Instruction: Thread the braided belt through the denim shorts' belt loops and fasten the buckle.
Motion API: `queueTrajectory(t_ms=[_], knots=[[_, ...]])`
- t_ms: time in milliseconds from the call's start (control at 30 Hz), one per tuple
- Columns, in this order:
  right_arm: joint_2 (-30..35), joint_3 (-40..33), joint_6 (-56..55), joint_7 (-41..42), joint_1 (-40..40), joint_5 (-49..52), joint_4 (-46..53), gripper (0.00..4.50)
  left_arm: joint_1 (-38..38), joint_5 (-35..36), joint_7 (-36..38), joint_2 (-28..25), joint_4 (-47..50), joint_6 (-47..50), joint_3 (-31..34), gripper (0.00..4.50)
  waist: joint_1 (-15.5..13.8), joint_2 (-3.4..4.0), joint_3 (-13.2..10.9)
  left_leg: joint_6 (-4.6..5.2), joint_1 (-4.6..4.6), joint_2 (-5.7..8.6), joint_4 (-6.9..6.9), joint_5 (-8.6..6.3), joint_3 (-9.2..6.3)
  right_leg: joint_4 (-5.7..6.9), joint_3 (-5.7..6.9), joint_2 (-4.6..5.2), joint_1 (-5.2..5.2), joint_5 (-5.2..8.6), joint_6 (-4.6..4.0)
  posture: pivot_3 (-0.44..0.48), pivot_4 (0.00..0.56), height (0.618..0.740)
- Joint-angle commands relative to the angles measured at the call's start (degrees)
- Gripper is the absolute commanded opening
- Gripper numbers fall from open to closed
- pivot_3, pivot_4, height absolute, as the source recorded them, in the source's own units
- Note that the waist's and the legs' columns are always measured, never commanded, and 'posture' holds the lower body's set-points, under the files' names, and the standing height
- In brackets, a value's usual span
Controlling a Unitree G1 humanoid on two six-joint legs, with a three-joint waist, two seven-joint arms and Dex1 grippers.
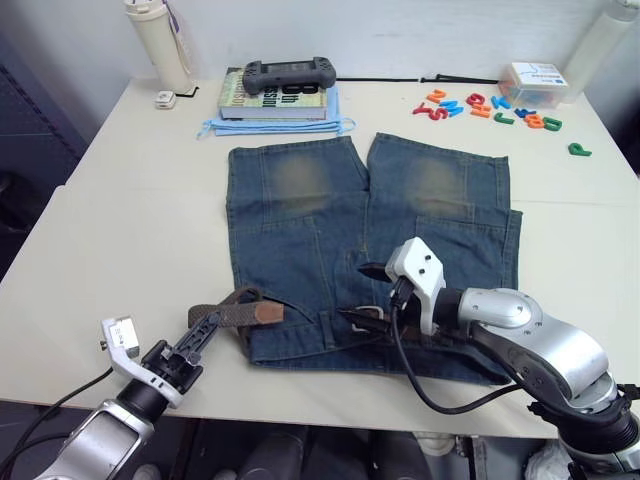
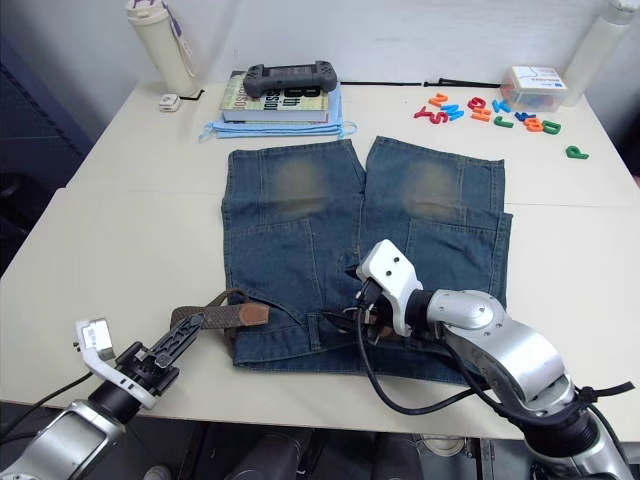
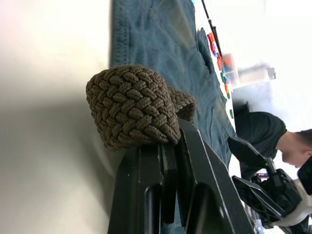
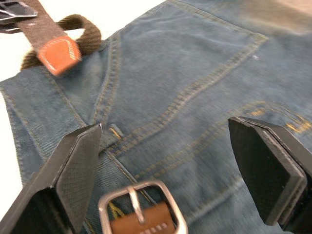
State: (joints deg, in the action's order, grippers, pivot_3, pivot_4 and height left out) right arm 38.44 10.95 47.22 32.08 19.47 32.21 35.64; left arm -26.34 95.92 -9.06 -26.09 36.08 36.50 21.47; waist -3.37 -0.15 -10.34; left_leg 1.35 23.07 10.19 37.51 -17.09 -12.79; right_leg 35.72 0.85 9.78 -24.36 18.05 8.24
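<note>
Leftmost, the left hand [image 1: 200, 330] is clenched on the braided belt [image 1: 232, 313] near its tan tip, just off the waistband corner of the denim shorts [image 1: 330, 230], which lie flat on the bench [image 1: 130, 230]. Further right, the buckle [image 4: 142, 210] rests on the waistband between the spread fingers of the right hand [image 1: 364, 294] — released, gripping nothing. To do this step well, I'd pin the denim beside the belt loops with the right hand while the left feeds the tip flat — no twist. Far right, a clear box [image 1: 535, 85] holds something I cannot make out; coloured letters [image 1: 480, 108] lie loose beside it.
</note>
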Motion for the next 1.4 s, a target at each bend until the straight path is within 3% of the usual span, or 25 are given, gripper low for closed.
queueTrajectory(t_ms=[33,267,467,733,1400], knots=[[1.06,-0.63,-1.5,2.85,-0.61,0.28,3.47,4.44,0.38,-1.7,-1.46,-2.01,4.58,-0.18,-1.18,0.0,-0.2,-0.14,-0.06,-0.09,0.0,-0.14,-0.2,0.08,0.2,-0.2,-0.26,-0.13,-0.04,-0.04,0.09,0.0,0.15,0.73],[4.47,-1.19,-2.54,5.87,-2.33,-1.45,4.4,4.44,5.58,-4.78,-4.36,-6.86,7.73,2.12,-6.51,0.0,-0.09,-0.24,-0.12,-0.48,-0.58,-1.14,-0.37,-0.05,1.55,-0.33,-1.16,-0.86,-0.15,-0.41,0.8,0.0,0.15,0.73],[7.15,-2.66,-3.52,7.64,-3.78,-2.32,5.06,4.44,8.44,-4.26,-9.77,-6.97,7.87,0.71,-8.89,0.0,0.49,-0.25,-0.12,-0.78,-0.97,-2.01,-0.4,-0.24,2.41,-0.38,-1.9,-1.65,-0.19,-0.74,0.63,0.0,0.15,0.73],[6.37,-2.88,-2.46,7.81,-2.32,-1.48,5.18,4.44,3.68,-0.81,-12.92,-8.28,10.67,-1.04,-5.84,0.0,0.46,-0.25,-0.12,-0.89,-1.02,-2.33,-0.4,-0.41,2.78,-0.42,-2.45,-2.18,-0.33,-0.76,0.58,0.0,0.15,0.73],[3.94,-2.56,1.25,8.24,2.53,0.53,4.89,4.44,-0.77,-5.08,-19.12,-9.25,13.9,-4.11,-9.93,0.0,0.33,-0.28,-0.11,-0.79,-1.02,-2.43,-0.38,-0.51,3.17,-0.62,-2.77,-2.28,-0.41,-0.91,0.61,0.0,0.15,0.73]])
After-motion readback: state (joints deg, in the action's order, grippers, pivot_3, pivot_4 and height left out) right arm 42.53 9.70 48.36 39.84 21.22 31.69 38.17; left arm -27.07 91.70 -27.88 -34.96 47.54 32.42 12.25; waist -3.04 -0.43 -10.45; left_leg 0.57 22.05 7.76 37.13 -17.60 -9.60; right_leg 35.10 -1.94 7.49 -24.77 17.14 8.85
